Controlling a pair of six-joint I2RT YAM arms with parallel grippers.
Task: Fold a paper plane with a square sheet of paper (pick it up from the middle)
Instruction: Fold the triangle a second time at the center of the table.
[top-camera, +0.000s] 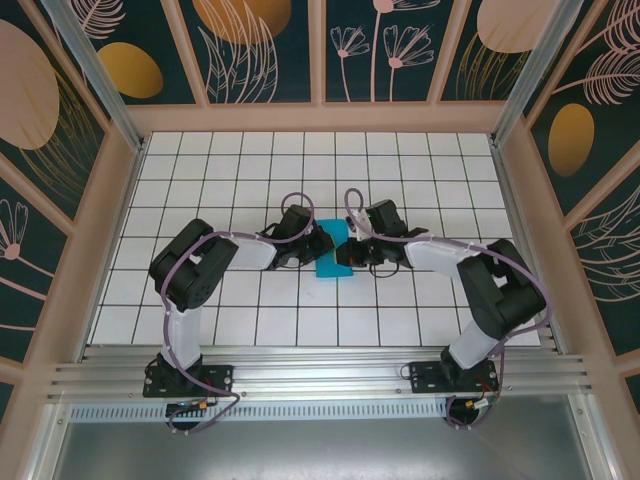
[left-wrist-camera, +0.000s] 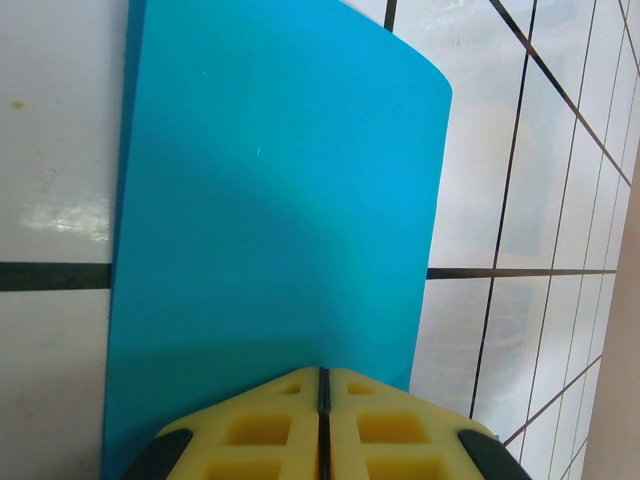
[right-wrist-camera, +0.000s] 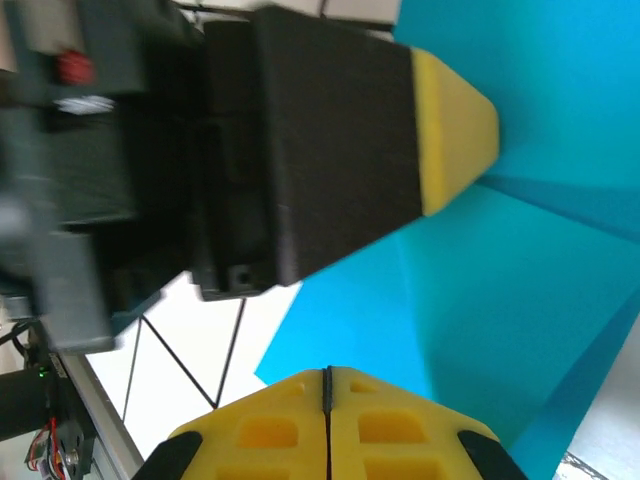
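The square sheet of paper is a teal, partly folded shape lifted between both grippers at the middle of the table. In the left wrist view the sheet rises curved ahead of my left gripper, whose yellow fingers are shut on its near edge. From above, the left gripper and right gripper face each other across the paper. The right gripper is shut at the edge of the sheet. Creases fan out from the left gripper's fingertip, which is pressed into the paper.
The white table has a black grid and is boxed in by wooden walls on three sides. An aluminium rail with both arm bases runs along the near edge. Purple cables loop over each arm.
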